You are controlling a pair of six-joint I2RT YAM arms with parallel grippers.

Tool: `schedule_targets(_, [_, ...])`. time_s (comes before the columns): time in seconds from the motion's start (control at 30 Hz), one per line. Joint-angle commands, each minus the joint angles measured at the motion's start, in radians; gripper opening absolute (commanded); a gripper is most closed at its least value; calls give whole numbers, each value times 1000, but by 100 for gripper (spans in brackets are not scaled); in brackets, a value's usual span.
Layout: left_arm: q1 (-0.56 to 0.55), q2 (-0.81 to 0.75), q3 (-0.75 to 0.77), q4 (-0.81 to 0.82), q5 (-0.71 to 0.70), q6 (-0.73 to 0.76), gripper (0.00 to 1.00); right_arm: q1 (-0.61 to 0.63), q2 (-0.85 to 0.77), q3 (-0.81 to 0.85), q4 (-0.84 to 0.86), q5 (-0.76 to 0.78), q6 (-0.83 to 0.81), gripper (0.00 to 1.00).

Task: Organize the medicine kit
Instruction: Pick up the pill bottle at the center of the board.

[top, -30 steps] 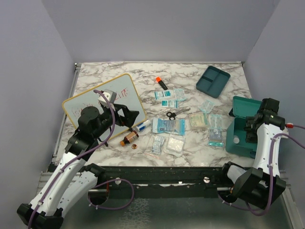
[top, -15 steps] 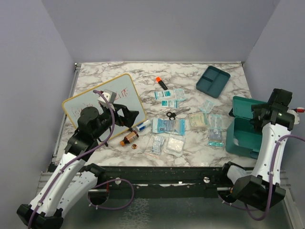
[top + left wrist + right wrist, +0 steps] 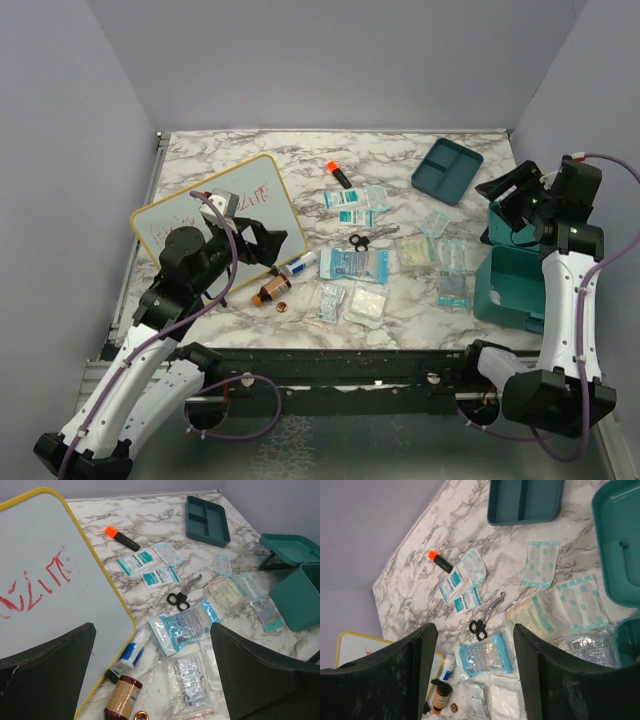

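Both gape wide and empty: right gripper (image 3: pixel 503 200) over the open teal hard-plastic rectangular case (image 3: pixel 508 290), left gripper (image 3: pixel 272 247) beside the yellow-framed whiteboard (image 3: pixel 185 212)

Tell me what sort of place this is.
Probably a robot test booth, not a clinic: a marble-patterned table boxed in by plain walls, robot arms fixed at its near edge, and first-aid packets, scissors and a teal case spread out like practice props.
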Motion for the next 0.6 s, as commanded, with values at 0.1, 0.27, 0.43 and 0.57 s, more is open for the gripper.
schedule_targets(0.1, [-4, -11, -5, -15, -58, 16, 99, 20, -31, 33, -38, 35, -89, 65])
schedule_targets(0.27, [-4, -8, -3, -21, -79, 15, 99, 63, -41, 0, -38, -91, -164, 59])
schedule_targets(0.43, [-4, -12, 1, -32, -127, 17, 99, 218, 9, -29, -58, -79, -201, 60])
schedule_targets(0.57, [-4, -23, 3, -48, -196, 18, 99, 394, 32, -86, 23, -41, -128, 60])
